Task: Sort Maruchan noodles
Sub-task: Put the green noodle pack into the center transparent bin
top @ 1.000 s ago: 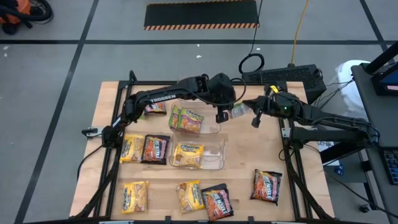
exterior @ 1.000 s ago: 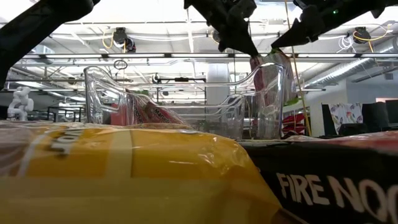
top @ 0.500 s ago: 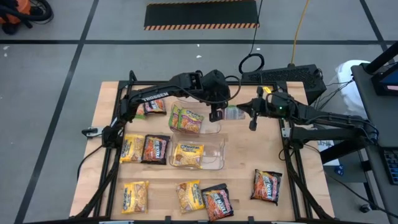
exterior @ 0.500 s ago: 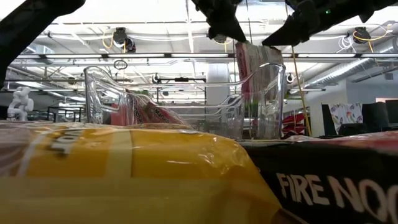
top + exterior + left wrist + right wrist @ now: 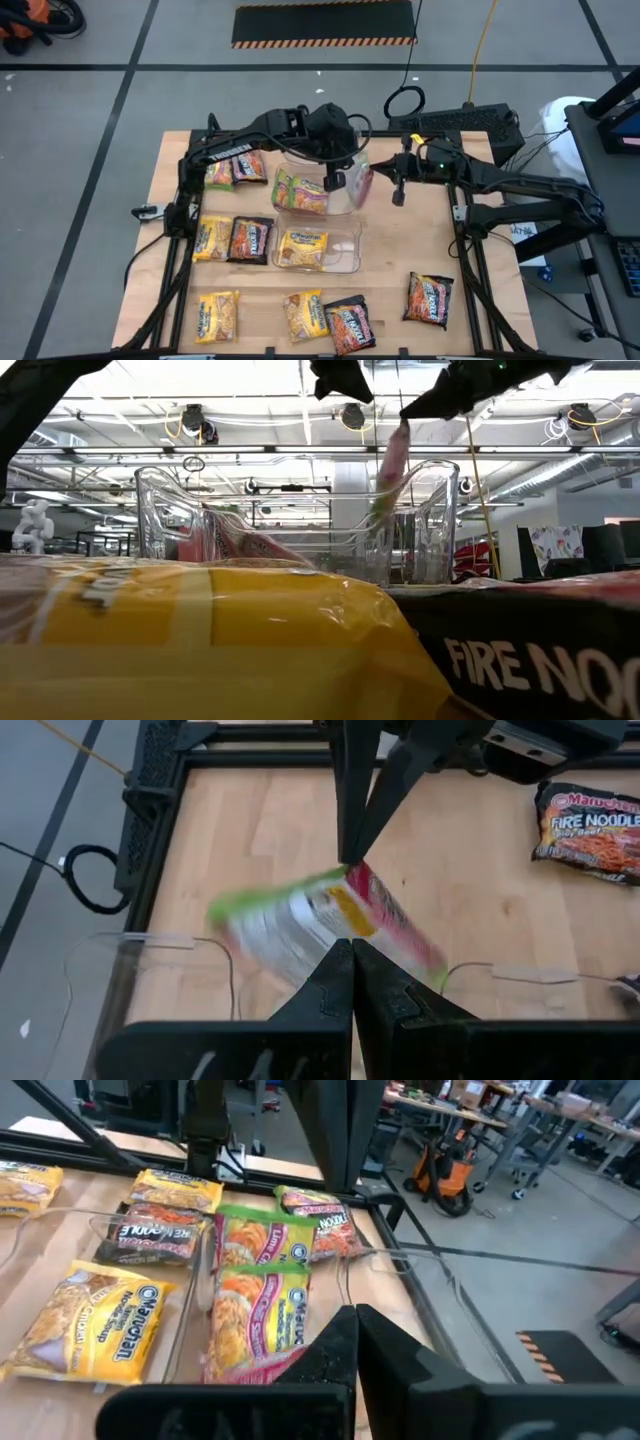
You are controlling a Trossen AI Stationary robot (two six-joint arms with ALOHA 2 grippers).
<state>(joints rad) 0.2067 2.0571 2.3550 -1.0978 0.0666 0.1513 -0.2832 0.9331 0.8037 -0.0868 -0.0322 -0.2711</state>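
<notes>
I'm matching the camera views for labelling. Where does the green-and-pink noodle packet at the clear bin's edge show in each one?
High view: green-and-pink packet at centre, on edge at the upper clear bin's right wall.
Low view: packet at upper middle, hanging from the right gripper.
Left wrist view: packet at centre, blurred.
Right wrist view: probably the nearest packet, lower centre.
Shared landmark: that clear bin.

overhead, table-level, two wrist views — bins shared
</notes>
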